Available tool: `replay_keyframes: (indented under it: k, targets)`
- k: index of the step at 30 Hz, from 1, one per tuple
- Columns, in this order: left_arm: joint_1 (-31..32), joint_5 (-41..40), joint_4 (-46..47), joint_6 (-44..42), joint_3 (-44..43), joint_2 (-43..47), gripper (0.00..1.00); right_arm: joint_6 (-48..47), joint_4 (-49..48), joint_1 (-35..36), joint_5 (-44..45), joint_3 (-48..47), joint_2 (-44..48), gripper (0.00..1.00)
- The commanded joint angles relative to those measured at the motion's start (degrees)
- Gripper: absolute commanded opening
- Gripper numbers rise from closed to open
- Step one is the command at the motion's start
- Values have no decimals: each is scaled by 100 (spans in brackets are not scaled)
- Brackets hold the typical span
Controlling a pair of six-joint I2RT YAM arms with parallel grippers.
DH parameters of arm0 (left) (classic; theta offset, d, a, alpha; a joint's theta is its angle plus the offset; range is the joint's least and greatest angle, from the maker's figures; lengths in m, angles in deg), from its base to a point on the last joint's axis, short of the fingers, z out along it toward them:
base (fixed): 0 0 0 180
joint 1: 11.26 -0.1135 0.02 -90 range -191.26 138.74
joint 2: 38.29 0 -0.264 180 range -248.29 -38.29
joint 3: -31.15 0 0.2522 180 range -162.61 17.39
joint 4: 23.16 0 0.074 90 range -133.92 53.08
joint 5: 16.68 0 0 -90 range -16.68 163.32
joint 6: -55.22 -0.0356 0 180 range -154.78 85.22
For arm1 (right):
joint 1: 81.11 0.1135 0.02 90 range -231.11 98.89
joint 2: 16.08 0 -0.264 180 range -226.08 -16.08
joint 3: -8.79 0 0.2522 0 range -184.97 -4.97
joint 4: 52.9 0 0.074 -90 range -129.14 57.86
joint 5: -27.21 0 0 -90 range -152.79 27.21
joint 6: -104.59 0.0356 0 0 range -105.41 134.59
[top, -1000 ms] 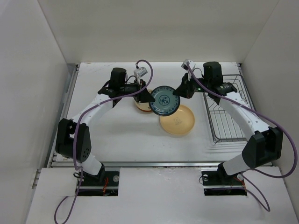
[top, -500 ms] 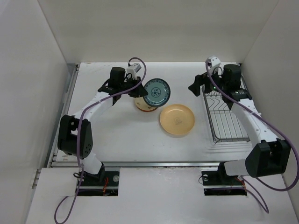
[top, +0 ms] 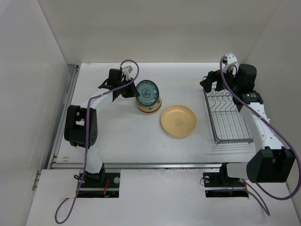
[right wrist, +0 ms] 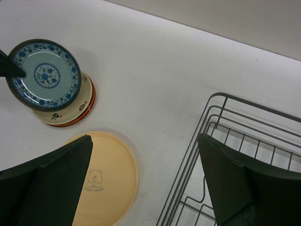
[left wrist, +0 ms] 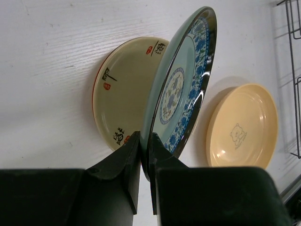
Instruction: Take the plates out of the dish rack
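Landmark: the cream plate (left wrist: 124, 89), which lies face up on the desk on top of the orange-red plate (left wrist: 95, 85); only the orange-red rim shows beneath it.
Task's thing in hand: the blue-patterned plate (left wrist: 181, 87), held in the air directly over the cream plate and not yet resting on it.
Left fingers (left wrist: 145, 141): pinched almost closed on the near rim of the blue-patterned plate, one finger on each face.
Key relation: the blue-patterned plate runs straight out from the left fingers and stands steeply on edge. Its pale grey-green underside faces the cream plate and its patterned face is turned away from it, up and toward the tan-yellow plate (top: 178, 120).
Likely step: laying the held plate flat onto the cream plate. This seems to need a roll of the wrist that brings the underside down, then a short descent before letting go.
Tan-yellow plate: flat on the desk just beside the cream plate, apart from it, on the side toward the rack.
Dish rack (top: 230, 120): well apart from the cream plate, beyond the tan-yellow plate; no plate shows among its prongs.
Right fingers (right wrist: 145, 140): spread wide and holding nothing, over the rack's far end, well apart from the cream plate.
Nearer arm: the left, already over the cream plate.
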Motion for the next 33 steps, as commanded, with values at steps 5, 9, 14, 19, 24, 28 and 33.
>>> replay_keyframes:
  k: [5, 9, 14, 19, 24, 28, 33]
  targets:
    - [-12, -108, -251, -13, -457, -206, 0, 68, -331, -91, -238, 31, 146, 99]
    - [-12, -108, -366, -65, -572, -321, 0, 68, -331, -144, -238, 31, 199, 99]
    - [-12, -108, -480, -118, -624, -435, 0, 68, -331, -144, -291, 31, 199, 99]
    - [-12, -108, -594, -118, -677, -540, 0, 68, -331, -197, -343, 31, 199, 99]
    - [-12, -108, -647, -171, -730, -541, 16, 68, -331, -197, -344, 31, 199, 99]
    - [-12, -160, -700, -171, -730, -541, 29, 68, -331, -250, -344, 31, 199, 99]
    - [-12, -213, -753, -171, -783, -594, 47, 68, -331, -250, -344, 31, 199, 99]
